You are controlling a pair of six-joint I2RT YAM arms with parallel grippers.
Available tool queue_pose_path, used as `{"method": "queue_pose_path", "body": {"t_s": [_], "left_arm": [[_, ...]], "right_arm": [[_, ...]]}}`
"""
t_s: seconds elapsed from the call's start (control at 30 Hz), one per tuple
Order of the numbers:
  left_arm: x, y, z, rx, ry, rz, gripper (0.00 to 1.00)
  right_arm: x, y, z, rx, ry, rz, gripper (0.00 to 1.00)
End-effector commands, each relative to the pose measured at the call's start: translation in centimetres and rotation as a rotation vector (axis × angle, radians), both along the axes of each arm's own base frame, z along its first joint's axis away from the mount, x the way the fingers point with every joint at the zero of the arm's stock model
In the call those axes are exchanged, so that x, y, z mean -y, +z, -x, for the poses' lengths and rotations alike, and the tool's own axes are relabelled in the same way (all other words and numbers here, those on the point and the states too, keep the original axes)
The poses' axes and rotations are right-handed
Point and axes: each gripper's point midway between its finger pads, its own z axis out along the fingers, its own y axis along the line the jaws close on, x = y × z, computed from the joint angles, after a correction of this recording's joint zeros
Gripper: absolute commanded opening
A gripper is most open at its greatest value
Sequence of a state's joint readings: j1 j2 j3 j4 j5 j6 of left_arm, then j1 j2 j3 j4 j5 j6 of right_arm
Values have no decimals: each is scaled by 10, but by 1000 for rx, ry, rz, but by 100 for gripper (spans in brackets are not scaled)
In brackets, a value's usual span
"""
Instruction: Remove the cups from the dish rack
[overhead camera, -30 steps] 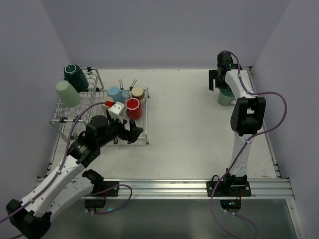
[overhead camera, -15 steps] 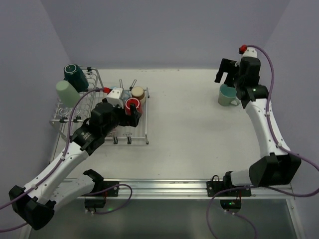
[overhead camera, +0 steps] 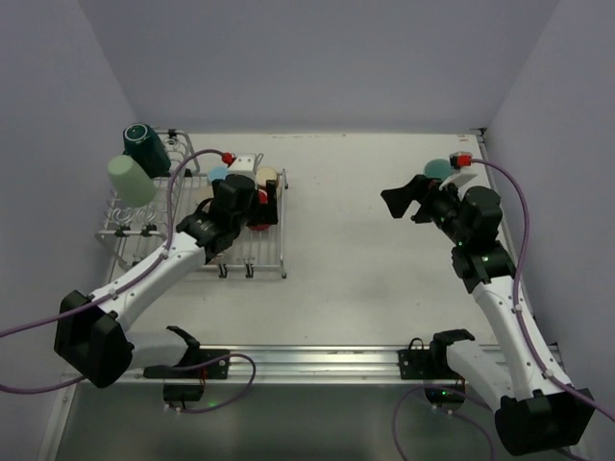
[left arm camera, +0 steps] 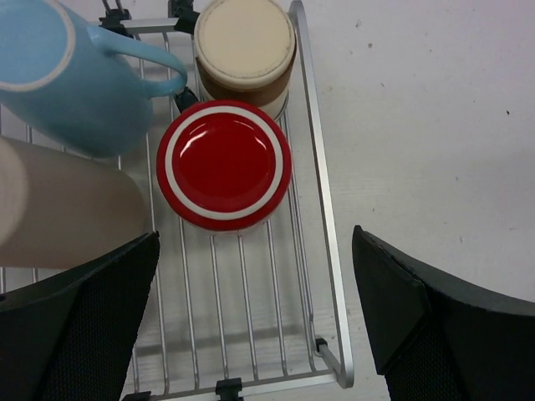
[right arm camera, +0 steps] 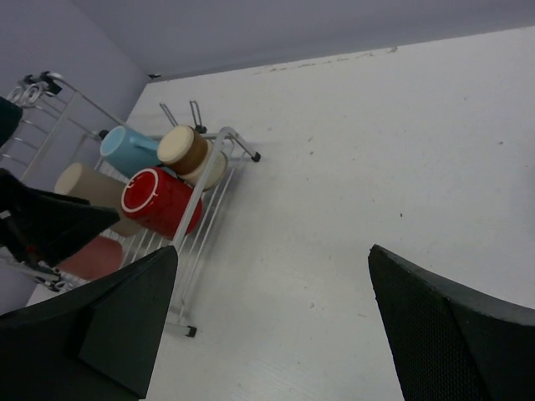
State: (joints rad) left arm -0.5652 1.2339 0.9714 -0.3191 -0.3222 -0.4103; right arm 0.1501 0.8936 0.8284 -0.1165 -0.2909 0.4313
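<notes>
Your left gripper (left arm camera: 255, 251) hangs over the dish rack's (left arm camera: 324, 251) flat tray, fingers spread wide, empty. Just beyond it a red cup (left arm camera: 224, 164) sits upside down beside a beige cup (left arm camera: 244, 46) and a light blue mug (left arm camera: 75, 79). Your right gripper (right arm camera: 272, 259) hovers over the table (overhead camera: 365, 250), fingers spread, holding nothing. Farther back, a teal cup (overhead camera: 144, 144) and a pale green cup (overhead camera: 130, 180) perch on the tall section; another mug (overhead camera: 437, 166) stands far right.

White table (overhead camera: 365, 250); lavender walls (overhead camera: 317, 58); metal rail (overhead camera: 317, 360) along near edge.
</notes>
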Motion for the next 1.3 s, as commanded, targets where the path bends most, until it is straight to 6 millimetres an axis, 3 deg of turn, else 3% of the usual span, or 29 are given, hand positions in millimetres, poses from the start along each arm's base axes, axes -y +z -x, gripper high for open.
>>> {"method": "queue_pose_path", "body": {"t_s": [0.0, 0.3, 0.63, 0.9, 1.17, 1.27], "left_arm": [[1, 25, -29, 91, 84, 9, 100], [-12, 0, -47, 61, 150, -111, 100], [-17, -18, -71, 21, 144, -121, 100], [-7, -41, -77, -20, 100, -97, 100], [-2, -52, -81, -40, 89, -90, 100], [-2, -54, -82, -38, 93, -90, 95]], "right_arm": [[-12, 35, 11, 127, 74, -54, 99], [-24, 39, 16, 136, 148, -82, 99], [-41, 41, 22, 138, 221, -80, 99], [-47, 41, 25, 140, 243, -79, 99], [-49, 40, 26, 136, 246, -78, 99], [-48, 40, 26, 137, 242, -76, 99]]}}
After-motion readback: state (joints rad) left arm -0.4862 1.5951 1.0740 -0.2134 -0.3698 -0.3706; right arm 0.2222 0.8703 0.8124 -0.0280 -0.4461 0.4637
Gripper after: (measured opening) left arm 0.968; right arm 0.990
